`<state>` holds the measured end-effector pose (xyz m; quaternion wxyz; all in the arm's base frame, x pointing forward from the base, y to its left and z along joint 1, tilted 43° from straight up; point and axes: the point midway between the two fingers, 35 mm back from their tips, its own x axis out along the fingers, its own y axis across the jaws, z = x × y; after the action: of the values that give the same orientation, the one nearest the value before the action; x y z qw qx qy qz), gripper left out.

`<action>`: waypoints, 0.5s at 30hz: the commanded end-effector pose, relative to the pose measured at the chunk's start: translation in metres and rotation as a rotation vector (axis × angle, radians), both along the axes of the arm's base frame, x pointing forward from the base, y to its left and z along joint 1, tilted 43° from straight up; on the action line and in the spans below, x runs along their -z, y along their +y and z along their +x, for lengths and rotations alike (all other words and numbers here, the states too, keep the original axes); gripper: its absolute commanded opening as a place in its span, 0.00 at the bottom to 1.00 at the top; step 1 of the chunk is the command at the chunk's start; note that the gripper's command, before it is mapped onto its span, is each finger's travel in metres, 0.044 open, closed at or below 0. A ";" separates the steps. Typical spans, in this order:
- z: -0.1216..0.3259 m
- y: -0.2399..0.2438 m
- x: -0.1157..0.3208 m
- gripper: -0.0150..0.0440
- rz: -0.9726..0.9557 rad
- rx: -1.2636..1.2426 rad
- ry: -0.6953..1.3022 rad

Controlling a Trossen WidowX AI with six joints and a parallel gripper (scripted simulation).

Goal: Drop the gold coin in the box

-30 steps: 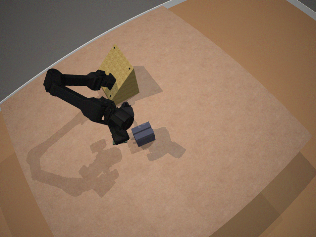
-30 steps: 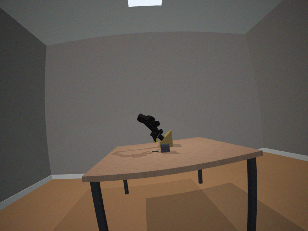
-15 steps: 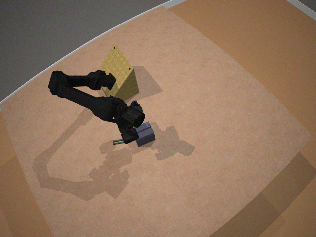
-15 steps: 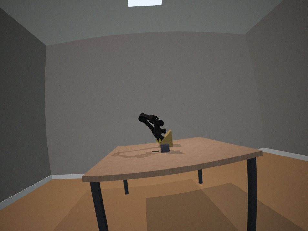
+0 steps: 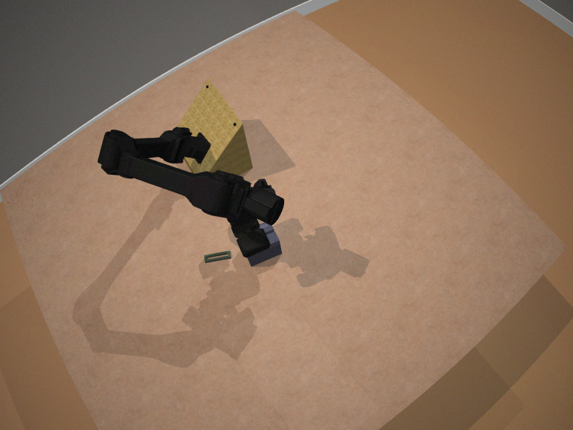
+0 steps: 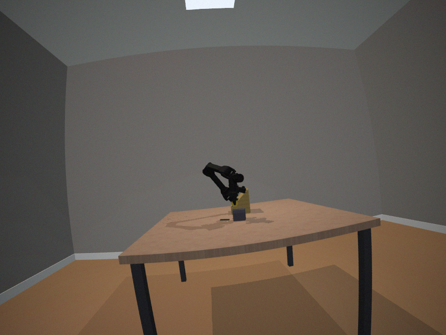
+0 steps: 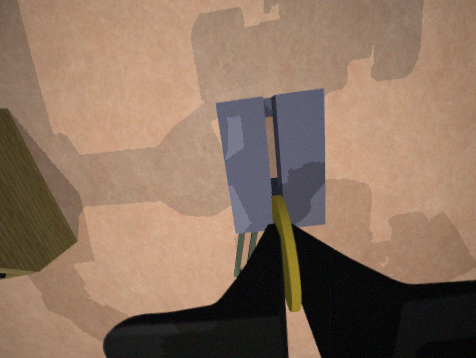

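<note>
One coin, one box, one holder, one arm. The gripper (image 7: 286, 260) has its two black fingers pressed nearly together, pinching the gold coin (image 7: 289, 260) edge-on between them. The coin's far end hangs over the near end of the slot (image 7: 273, 150) in the grey box (image 7: 300, 145), and its edge lines up closely with the slot's length; whether it touches the lid I cannot tell. Through the slot a strip of tan shows.

Just beside the box, on the arm's side, lies the dark-green holder (image 5: 217, 256), with nothing standing in it; from the wrist only two green rails of it peek out from under the box's near corner. From above, the arm (image 5: 185, 180) reaches out from a yellow wedge-shaped block (image 5: 212, 125) and bends down over the box (image 5: 270, 250), hiding most of its lid.

Everything sits on a brown wooden table (image 6: 288, 230) with dark legs, crossed by the arm's broad shadows. Around it are grey walls, an orange-brown floor and one bright ceiling panel (image 6: 209, 3).
</note>
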<state>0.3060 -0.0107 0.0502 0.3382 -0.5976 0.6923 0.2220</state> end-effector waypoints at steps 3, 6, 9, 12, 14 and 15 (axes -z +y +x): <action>0.008 0.012 0.011 0.25 0.006 0.004 -0.009; 0.009 0.016 0.016 0.25 0.005 0.004 -0.009; 0.007 0.014 0.014 0.25 0.002 0.002 -0.005; 0.005 0.011 0.012 0.25 -0.001 0.000 0.000; 0.005 0.011 0.012 0.25 -0.001 0.000 0.000; 0.005 0.011 0.012 0.25 -0.001 0.000 0.000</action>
<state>0.3124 0.0020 0.0381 0.3396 -0.5984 0.6913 0.2207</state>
